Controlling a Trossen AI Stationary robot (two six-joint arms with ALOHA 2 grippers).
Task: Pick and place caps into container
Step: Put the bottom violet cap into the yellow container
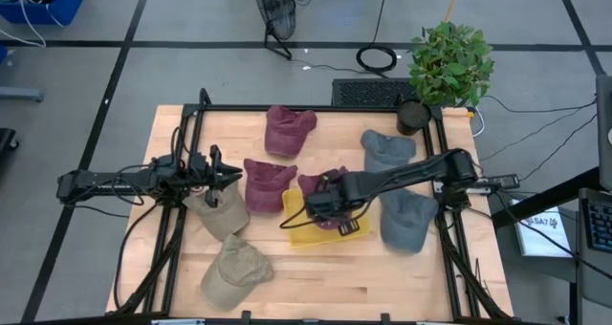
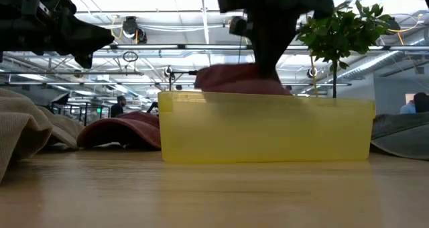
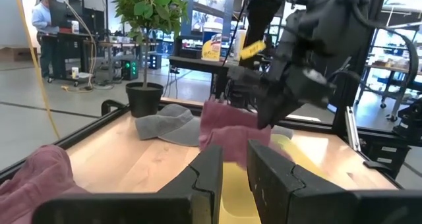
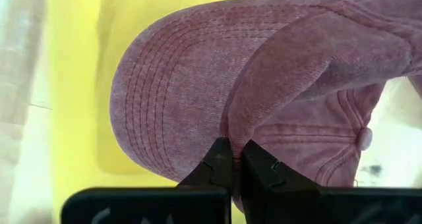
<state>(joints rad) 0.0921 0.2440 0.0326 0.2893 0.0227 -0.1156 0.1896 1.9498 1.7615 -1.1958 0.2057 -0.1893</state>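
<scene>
A yellow tray, the container (image 1: 356,231) (image 2: 268,131), sits near the table's middle. My right gripper (image 1: 325,203) (image 4: 232,148) hangs over it, shut on a maroon cap (image 1: 316,184) (image 2: 241,80) (image 3: 227,128). Two more maroon caps (image 1: 287,129) (image 1: 268,184) lie beyond and left of the tray. Two grey-blue caps (image 1: 387,148) (image 1: 406,220) lie to its right. Two khaki caps (image 1: 220,210) (image 1: 232,272) lie at the near left. My left gripper (image 1: 237,179) (image 3: 234,155) waits level at the left above a khaki cap, its fingers a little apart and holding nothing. My right gripper pinches a raised fold of the maroon cap's crown (image 4: 241,128) between its two fingertips, coming steeply from above. The cap hangs below the fingers over the tray with its brim (image 4: 165,85) spread out to one side. Whether the cap's lower part touches the tray, I cannot tell.
A potted plant (image 1: 449,62) stands at the far right corner. A black frame rail (image 1: 316,108) runs around the table edges. Bare wood (image 1: 363,287) lies along the near edge. People (image 3: 46,16) show in the room beyond.
</scene>
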